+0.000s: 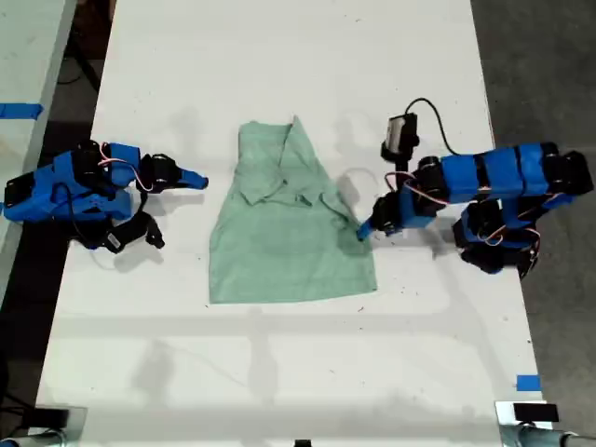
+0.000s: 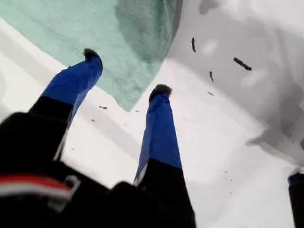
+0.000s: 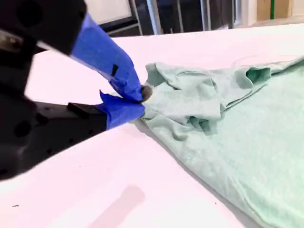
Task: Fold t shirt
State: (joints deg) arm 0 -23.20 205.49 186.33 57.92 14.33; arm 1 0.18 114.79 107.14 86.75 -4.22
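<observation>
On the white table [image 1: 279, 56], mid-scene, the t shirt [image 1: 289, 247] lay wrinkled and partly folded. My second gripper [image 1: 363, 230] was closed near its bunched edge at the exterior view's left. My first gripper [image 2: 127, 72] stood spread by the opposite edge, holding nothing. Soft, light and limp, the cloth would likely sag, so hems and corners looked the best holds.

Exterior overhead, far; wrist views close, sharing t shirt [image 1: 284, 228].
</observation>
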